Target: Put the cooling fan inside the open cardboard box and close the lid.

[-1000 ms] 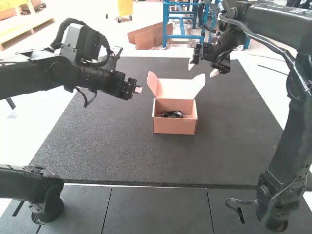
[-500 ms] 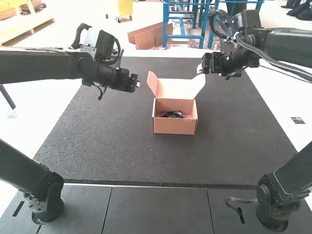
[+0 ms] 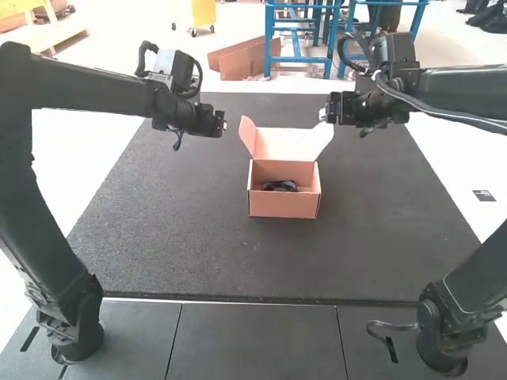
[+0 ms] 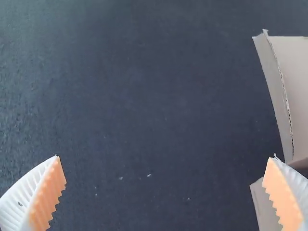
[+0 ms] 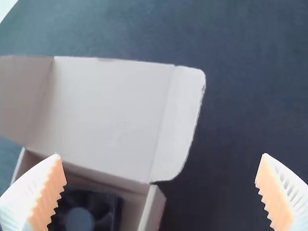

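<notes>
Cooling fan [image 3: 279, 186] inside open cardboard box [image 3: 283, 203] mid-mat [image 3: 158, 229], lid [image 3: 287, 141] upright. Left gripper [image 3: 223, 127] beside lid's left edge, right gripper [image 3: 325, 112] over its right corner, both spread wide.

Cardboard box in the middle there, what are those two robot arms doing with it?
They are packing it. The cooling fan already lies inside the cardboard box, which sits on the dark mat. The lid stands up at the back and is not yet closed. The left hand hangs open beside the lid's left flap, and the right hand hangs open near its right flap. Neither grips anything.
</notes>
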